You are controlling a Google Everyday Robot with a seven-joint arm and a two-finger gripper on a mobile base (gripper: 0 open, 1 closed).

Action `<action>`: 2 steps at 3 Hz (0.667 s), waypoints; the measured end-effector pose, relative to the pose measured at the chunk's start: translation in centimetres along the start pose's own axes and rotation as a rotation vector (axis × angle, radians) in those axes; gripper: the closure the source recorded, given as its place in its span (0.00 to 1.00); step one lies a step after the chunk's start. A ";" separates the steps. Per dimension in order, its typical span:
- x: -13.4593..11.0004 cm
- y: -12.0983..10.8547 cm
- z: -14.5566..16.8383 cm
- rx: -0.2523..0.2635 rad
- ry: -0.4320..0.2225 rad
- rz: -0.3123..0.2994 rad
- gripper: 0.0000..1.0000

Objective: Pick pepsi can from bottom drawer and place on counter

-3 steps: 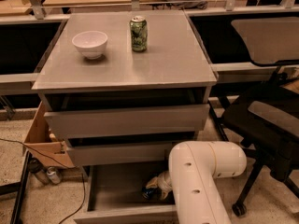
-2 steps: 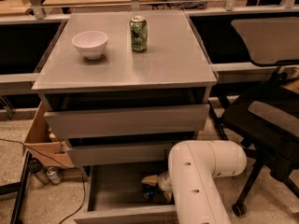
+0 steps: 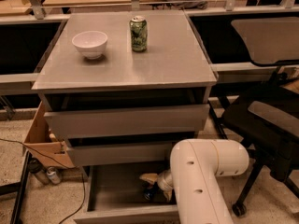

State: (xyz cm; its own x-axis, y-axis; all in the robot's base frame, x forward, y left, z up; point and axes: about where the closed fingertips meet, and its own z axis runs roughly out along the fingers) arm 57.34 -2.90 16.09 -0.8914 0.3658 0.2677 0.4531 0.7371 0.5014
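The pepsi can [image 3: 150,193], small and dark blue, lies low in the open bottom drawer [image 3: 112,190], mostly hidden by my gripper. My gripper [image 3: 157,186] reaches down into the drawer from the right, right at the can. My thick white arm [image 3: 201,171] covers the drawer's right part. The counter [image 3: 163,59], a grey slab on top of the cabinet, is above.
A green can [image 3: 138,33] and a white bowl [image 3: 89,43] stand on the counter's far part. Two taller drawers [image 3: 126,120] sit slightly open above the bottom one. A black office chair [image 3: 271,120] stands close on the right. A cardboard box [image 3: 42,143] and bottles [image 3: 46,174] are on the left floor.
The gripper has opened fully beside the can. Everything else is unchanged.
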 end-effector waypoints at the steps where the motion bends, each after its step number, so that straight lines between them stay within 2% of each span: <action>1: 0.6 1.7 -0.2 0.001 -0.027 -0.020 0.00; 2: 1.0 2.7 0.2 0.016 -0.053 -0.026 0.00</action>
State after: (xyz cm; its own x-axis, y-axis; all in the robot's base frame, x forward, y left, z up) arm 57.69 -0.41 17.55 -0.9025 0.3758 0.2106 0.4299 0.7556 0.4942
